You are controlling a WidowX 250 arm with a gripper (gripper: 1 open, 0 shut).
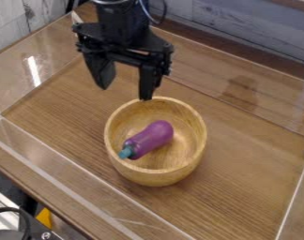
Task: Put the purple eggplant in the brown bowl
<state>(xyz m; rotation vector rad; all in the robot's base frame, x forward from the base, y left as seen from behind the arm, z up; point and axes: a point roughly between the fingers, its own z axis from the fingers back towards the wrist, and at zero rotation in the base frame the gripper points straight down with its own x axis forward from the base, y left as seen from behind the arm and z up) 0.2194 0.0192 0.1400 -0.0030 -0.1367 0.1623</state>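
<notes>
In the camera view, the purple eggplant (151,139) lay inside the brown bowl (190,157), its teal stem cap toward the lower left. The gripper (126,86) hung above the bowl's far rim, pointing down, its jaws spread wide and holding nothing, over the wooden table (249,122).

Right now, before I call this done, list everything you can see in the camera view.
purple eggplant: one, glossy purple with a teal stem cap, lying inside the bowl, cap toward the lower left.
brown bowl: one, light-brown wood, on the table at centre.
table: one, wood-grain brown, ringed by clear plastic walls.
gripper: one, black, jaws open and empty, pointing down above the bowl's far rim.
</notes>
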